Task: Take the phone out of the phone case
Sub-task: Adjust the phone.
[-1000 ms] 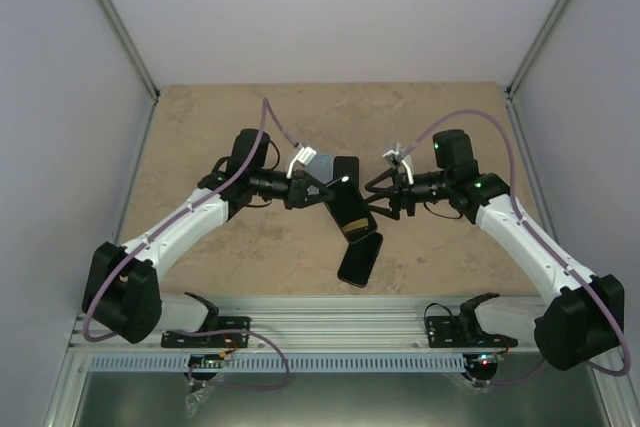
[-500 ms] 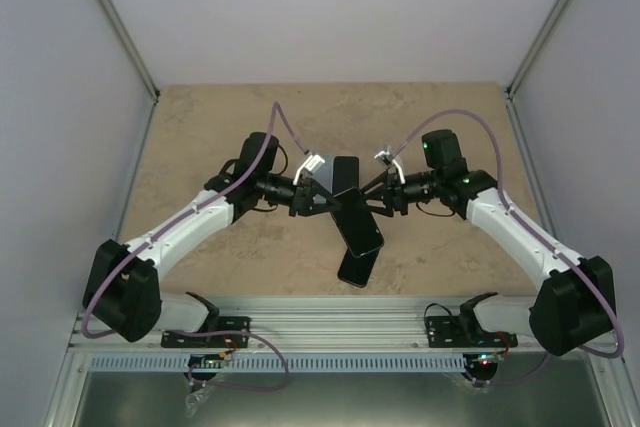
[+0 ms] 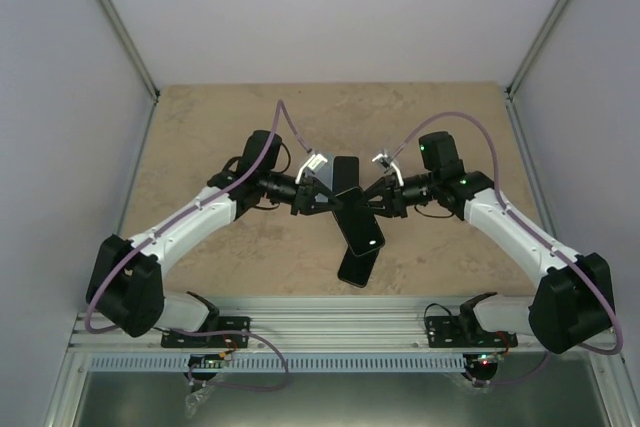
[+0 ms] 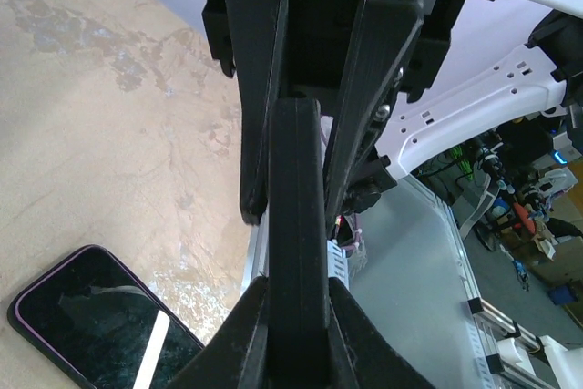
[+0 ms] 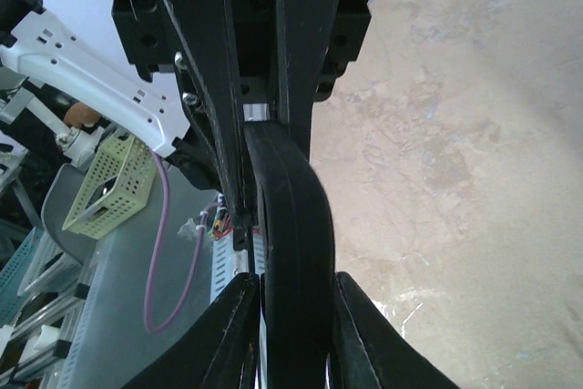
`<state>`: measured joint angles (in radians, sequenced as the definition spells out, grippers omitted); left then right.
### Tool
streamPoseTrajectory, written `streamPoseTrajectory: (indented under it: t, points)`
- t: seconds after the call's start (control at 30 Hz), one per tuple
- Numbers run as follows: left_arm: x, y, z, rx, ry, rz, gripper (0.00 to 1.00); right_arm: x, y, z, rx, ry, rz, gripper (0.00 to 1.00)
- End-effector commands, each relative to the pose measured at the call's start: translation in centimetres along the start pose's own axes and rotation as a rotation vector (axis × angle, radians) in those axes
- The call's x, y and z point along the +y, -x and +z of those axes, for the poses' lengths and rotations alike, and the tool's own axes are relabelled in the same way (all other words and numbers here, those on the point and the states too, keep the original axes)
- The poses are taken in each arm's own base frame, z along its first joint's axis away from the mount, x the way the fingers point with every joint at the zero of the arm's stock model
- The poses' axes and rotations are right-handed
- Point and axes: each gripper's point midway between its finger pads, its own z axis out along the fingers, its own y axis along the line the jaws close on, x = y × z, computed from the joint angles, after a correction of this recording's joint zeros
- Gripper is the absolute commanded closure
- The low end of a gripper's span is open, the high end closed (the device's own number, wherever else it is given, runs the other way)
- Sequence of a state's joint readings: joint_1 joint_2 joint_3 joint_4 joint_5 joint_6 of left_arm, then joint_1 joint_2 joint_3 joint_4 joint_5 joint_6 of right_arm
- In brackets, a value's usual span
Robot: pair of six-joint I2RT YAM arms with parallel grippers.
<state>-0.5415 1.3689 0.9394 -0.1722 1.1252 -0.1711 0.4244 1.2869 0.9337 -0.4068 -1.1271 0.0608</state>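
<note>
Above the table [image 3: 200, 137], phone case [image 3: 368, 232] lengthwise far-to-near.

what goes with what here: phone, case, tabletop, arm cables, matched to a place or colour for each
Things:
1 phone
2 case
3 tabletop
4 cables

Place or colour:
a purple
b mottled beige
c held up in the air
d lying flat on the tabletop

Pairs: 1-d, 2-c, 3-b, 4-a

You have room over the beige stone-patterned tabletop [image 3: 200, 137] at 12 o'clock. At centre, the left gripper [image 3: 325, 197], right gripper [image 3: 372, 201] and black rubber phone case [image 3: 366, 234] block; a glossy black phone [image 3: 360, 262] lies at 6 o'clock.
</note>
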Motion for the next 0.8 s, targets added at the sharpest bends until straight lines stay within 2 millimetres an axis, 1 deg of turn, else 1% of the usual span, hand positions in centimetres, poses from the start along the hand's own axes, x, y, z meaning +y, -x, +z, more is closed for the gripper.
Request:
streamPoseTrajectory:
  t: [0.0, 0.07, 0.23, 0.3, 0.4, 0.43, 0.5, 0.57, 0.67, 0.77]
  points:
    - [-2.0, 1.8, 0.0, -0.014, -0.070, 0.092, 1.00, 0.7, -1.0, 0.6, 0.016, 0.045, 0.009, 0.80]
    - [-1.9, 1.9, -0.1, -0.016, -0.069, 0.092, 1.00, 0.7, -1.2, 0.6, 0.018, 0.042, 0.011, 0.84]
    - [-1.8, 1.8, 0.0, -0.011, -0.068, 0.090, 1.00, 0.8, -1.1, 0.5, 0.015, 0.036, 0.010, 0.93]
    - [-1.8, 1.8, 0.0, -0.012, -0.065, 0.093, 1.00, 0.9, -0.9, 0.5, 0.011, 0.044, 0.012, 0.99]
    - [-1.7, 2.1, -0.1, -0.020, -0.045, 0.092, 1.00, 1.2, -0.4, 0.5, 0.003, 0.059, 0.017, 1.00]
    - [-1.6, 2.2, -0.1, -0.022, -0.037, 0.090, 0.95, 1.2, 0.0, 0.5, 0.000, 0.062, 0.015, 1.00]
    - [-1.5, 2.6, -0.1, -0.028, -0.025, 0.093, 0.74, 1.3, 0.9, 0.3, -0.009, 0.061, 0.009, 1.00]
    - [-1.5, 2.9, -0.2, -0.024, -0.008, 0.108, 0.61, 1.1, 2.0, 0.0, -0.020, 0.056, 0.003, 0.99]
    - [-1.8, 2.9, -0.5, -0.003, 0.010, 0.122, 0.51, 1.1, 4.2, -0.5, -0.043, 0.057, -0.007, 0.99]
    - [-2.5, 3.3, -0.9, 0.003, 0.019, 0.142, 0.46, 1.4, 6.7, -1.0, -0.081, 0.071, -0.016, 1.00]
